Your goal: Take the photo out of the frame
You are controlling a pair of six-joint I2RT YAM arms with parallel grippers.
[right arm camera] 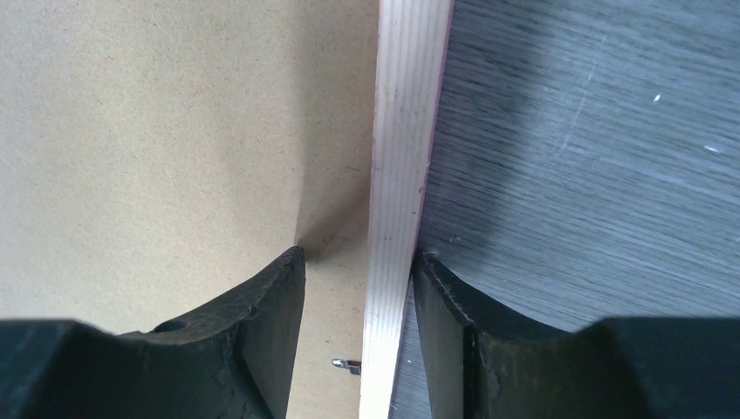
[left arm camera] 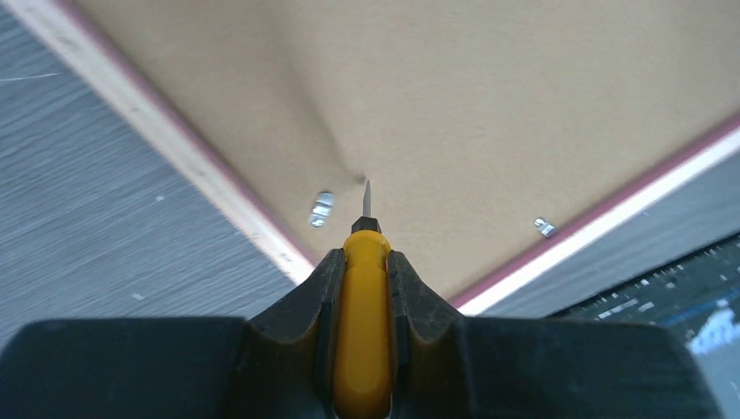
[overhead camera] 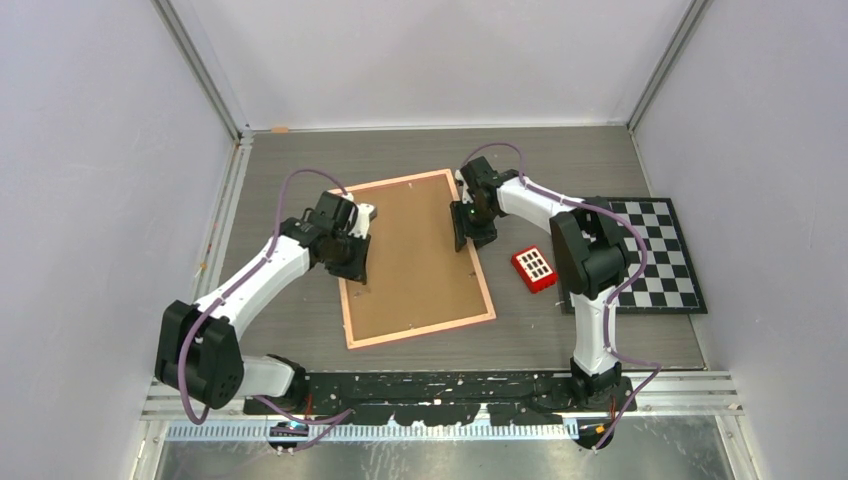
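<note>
The photo is out of sight beneath the face-down rectangular pink-edged frame, which lies mid-table with its brown fibreboard back up. The left gripper is clamped on a yellow-handled pointed tool whose tip touches the board. The right gripper has its jaws apart, straddling the frame's right rail. I count four small metal clips: two by the tool, one by the right jaws and one near the frame's far edge.

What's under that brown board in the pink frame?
Only the board's back shows, filling the frame, with small metal clips near its edges. Whatever lies beneath, photo included, is hidden.
</note>
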